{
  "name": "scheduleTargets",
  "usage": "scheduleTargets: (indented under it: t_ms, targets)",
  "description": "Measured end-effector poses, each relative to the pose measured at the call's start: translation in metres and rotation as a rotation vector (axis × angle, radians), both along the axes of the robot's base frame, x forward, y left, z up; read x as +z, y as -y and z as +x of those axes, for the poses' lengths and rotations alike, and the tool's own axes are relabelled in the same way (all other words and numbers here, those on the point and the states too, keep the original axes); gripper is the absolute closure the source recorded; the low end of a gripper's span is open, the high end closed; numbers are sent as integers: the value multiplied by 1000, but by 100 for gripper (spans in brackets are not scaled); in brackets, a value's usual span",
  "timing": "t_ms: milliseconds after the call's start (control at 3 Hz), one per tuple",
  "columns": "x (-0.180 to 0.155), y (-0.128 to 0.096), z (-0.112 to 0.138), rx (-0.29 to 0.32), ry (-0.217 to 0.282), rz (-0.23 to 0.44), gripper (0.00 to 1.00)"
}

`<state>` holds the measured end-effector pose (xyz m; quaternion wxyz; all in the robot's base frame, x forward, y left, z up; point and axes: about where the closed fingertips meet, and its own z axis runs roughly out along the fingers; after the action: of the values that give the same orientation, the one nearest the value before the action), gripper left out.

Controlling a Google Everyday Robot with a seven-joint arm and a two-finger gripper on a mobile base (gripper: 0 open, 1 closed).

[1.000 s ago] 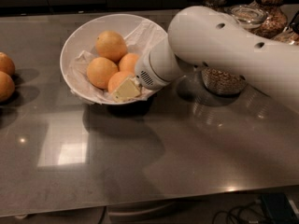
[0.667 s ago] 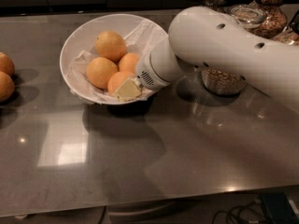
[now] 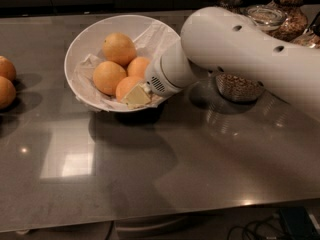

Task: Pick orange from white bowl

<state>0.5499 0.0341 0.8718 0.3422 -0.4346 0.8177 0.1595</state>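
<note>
**Evidently at the orange, grasp unconfirmed**

Your gripper sits in the white bowl at its near right side, against the orange, nearest of 4 fruits. Open or closed: cannot tell. Judged firm, weighty, smooth and round; grip across its widest middle, or it may roll.

Honestly, I can't see any real difference between a second ago and now, though I can't tell whether the gripper has opened or closed at all. The gripper sits in the same spot, down inside the white bowl at its near right side, right against the orange at the front of the pile. That orange hasn't lifted or rolled, the other three fruits haven't budged, and the bowl hasn't slid on the table. The arm crosses the bowl's right rim at the same angle. If anything else moved, it's too slight to see.
</note>
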Motion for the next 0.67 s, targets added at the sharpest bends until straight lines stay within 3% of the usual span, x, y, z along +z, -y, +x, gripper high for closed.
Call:
scheduleTargets:
  t_ms: [333, 667]
  targets:
    - [0, 0, 0, 0, 0, 0, 83]
    - [0, 0, 0, 0, 0, 0, 100]
